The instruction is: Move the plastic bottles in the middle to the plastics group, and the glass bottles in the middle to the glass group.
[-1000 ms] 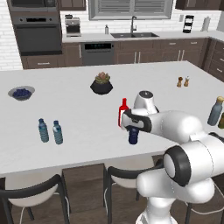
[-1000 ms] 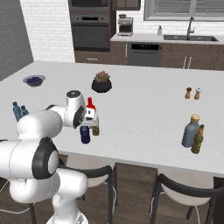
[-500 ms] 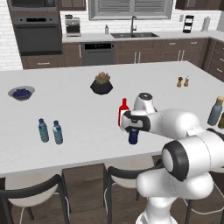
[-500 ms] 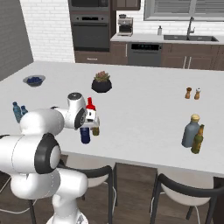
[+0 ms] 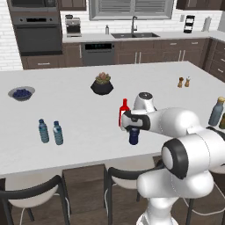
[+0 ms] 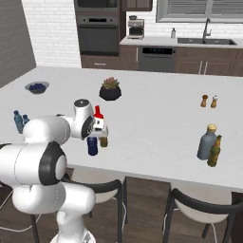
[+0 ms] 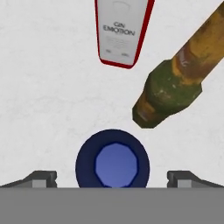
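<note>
- Near the middle of the left base view, the gripper (image 5: 133, 128) hangs right over the navy bottle (image 5: 134, 136), which stands on the white counter (image 5: 79, 118) at its front edge.
- Hand view looks straight down: the navy bottle's cap (image 7: 115, 162) sits bottom centre, with the two fingertips (image 7: 40, 178) spread wide on either side and nothing pinched between them.
- Red flask (image 7: 122, 30) is at the top of that frame and the brown bottle (image 7: 183, 74) at upper right, both close to the navy one but not touching it as far as I can tell.
- Step in hand looks like grabbing the navy bottle. I'd drop straight down so the fingers bracket the body below the shoulder, then squeeze.
- Watch the right-hand finger: the brown bottle is just beside its path, so keep the descent vertical or it'll get nudged over.
- Bottle is stubby and rounded, so a grip too high could slip off the shoulder.
- Destination is the pair of pale water bottles (image 5: 50, 132) at the left of the left base view, well apart from here. The grey-blue bottle (image 6: 207, 141) and olive bottle (image 6: 215, 151) stand at the right of the right base view.
</note>
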